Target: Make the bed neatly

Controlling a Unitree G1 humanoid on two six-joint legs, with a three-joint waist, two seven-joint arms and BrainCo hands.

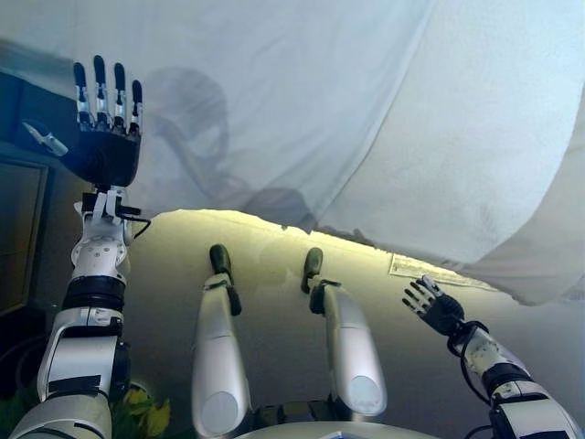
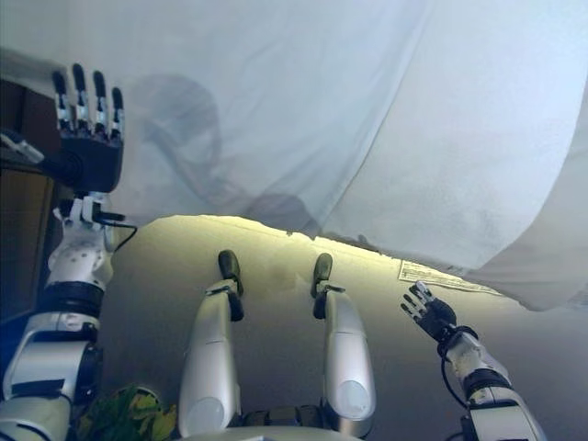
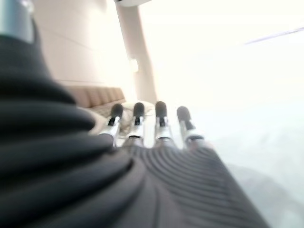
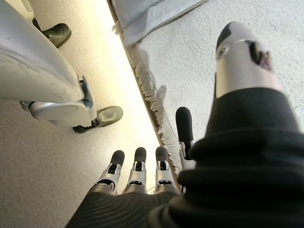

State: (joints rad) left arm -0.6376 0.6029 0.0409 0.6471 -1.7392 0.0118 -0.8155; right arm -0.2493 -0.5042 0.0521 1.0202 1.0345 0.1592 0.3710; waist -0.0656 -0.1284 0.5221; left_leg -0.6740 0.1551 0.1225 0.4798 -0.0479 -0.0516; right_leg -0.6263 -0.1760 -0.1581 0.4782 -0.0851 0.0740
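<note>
A smooth white sheet (image 1: 274, 101) covers the bed's left and middle, with a fold running diagonally down to the near edge. Beside it on the right lies a textured white blanket (image 1: 475, 137); its fringed edge (image 4: 152, 102) hangs along the bedside. My left hand (image 1: 108, 151) is raised at the bed's left edge, open, fingers (image 3: 160, 118) straight and holding nothing. My right hand (image 1: 437, 309) is low at the right, above the floor just short of the blanket's edge. It is open too, its fingers (image 4: 137, 168) straight and empty.
A dark piece of furniture (image 1: 23, 229) stands left of the bed, beside my left arm. A white printed label (image 1: 430, 272) shows under the blanket's edge near my right hand. Green and yellow leaves (image 1: 146, 413) lie at the lower left. Beige floor (image 1: 274, 274) runs along the bedside.
</note>
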